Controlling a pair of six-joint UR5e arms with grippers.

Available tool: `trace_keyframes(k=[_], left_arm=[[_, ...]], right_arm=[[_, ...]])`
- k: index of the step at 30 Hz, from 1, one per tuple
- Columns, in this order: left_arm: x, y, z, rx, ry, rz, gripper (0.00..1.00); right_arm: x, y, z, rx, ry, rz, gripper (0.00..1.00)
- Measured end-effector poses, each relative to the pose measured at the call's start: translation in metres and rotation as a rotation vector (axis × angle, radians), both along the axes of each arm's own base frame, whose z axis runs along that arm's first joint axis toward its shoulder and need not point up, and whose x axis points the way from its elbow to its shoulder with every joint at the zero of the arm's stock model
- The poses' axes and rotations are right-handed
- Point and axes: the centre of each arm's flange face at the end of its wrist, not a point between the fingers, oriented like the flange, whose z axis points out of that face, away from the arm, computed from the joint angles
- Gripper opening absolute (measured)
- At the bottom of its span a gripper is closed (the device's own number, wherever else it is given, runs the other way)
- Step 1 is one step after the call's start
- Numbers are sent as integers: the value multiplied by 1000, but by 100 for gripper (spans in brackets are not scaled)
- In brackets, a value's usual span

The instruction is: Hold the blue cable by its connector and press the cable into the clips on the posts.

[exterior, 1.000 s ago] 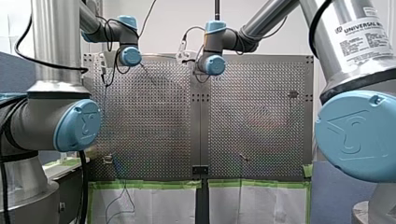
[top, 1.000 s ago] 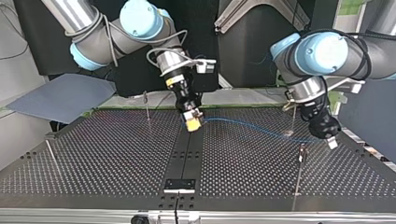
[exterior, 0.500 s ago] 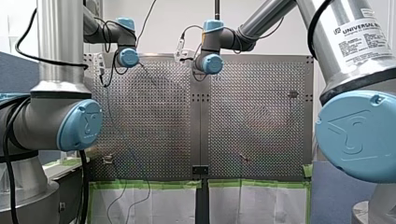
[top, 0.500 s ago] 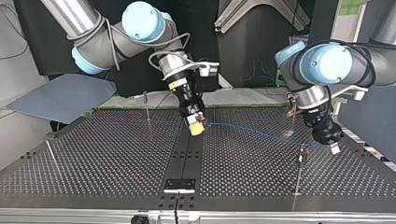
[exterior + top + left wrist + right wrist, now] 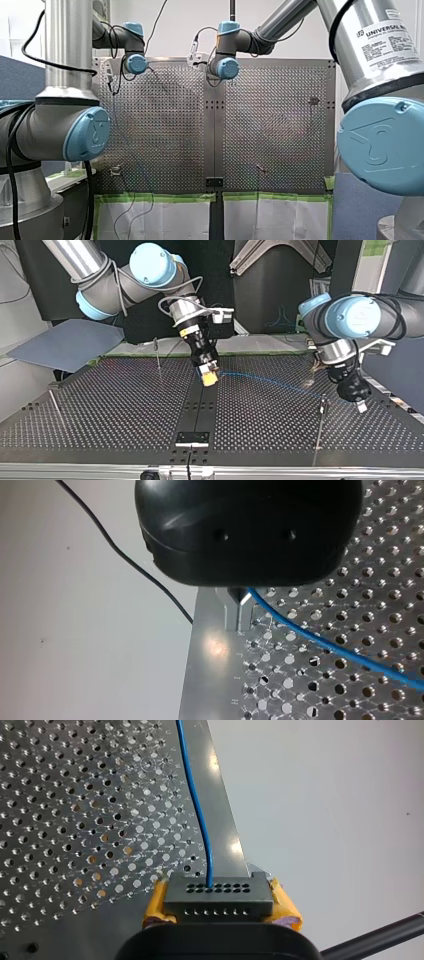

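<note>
Blue cable [image 5: 270, 381] is stretched above the perforated table [image 5: 125, 410]. Its connector [image 5: 218, 896] is clamped between the right gripper's [image 5: 209, 376] yellow pads [image 5: 155, 907] at mid-table; the cable further along is pinched in the left gripper's [image 5: 356, 401] jaws at the top view's right.

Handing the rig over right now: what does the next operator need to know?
Right gripper: shut on the connector, above the middle of the table.
Left gripper: shut on the blue cable further along, near the top view's right.
Done: cable lifted and stretched between both grippers.
Left: no clip on the posts visibly holds it; all pressing remains.
</note>
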Motion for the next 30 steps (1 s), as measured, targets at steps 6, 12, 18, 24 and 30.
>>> trace_keyframes(k=[6, 12, 18, 24, 30], left_arm=[[3, 5, 0, 4, -2, -6, 0], [14, 11, -1, 8, 5, -8, 0], [33, 16, -3, 0, 13, -23, 0], [40, 20, 6, -5, -6, -31, 0], [43, 28, 9, -4, -16, -34, 0]], right_arm=[[-1, -2, -1, 1, 1, -4, 0], [0, -7, -7, 6, 7, -7, 0], [2, -11, -13, 10, 12, -8, 0], [1, -19, -14, 9, 11, -17, 0], [-5, -29, -14, 7, 7, -37, 0]])
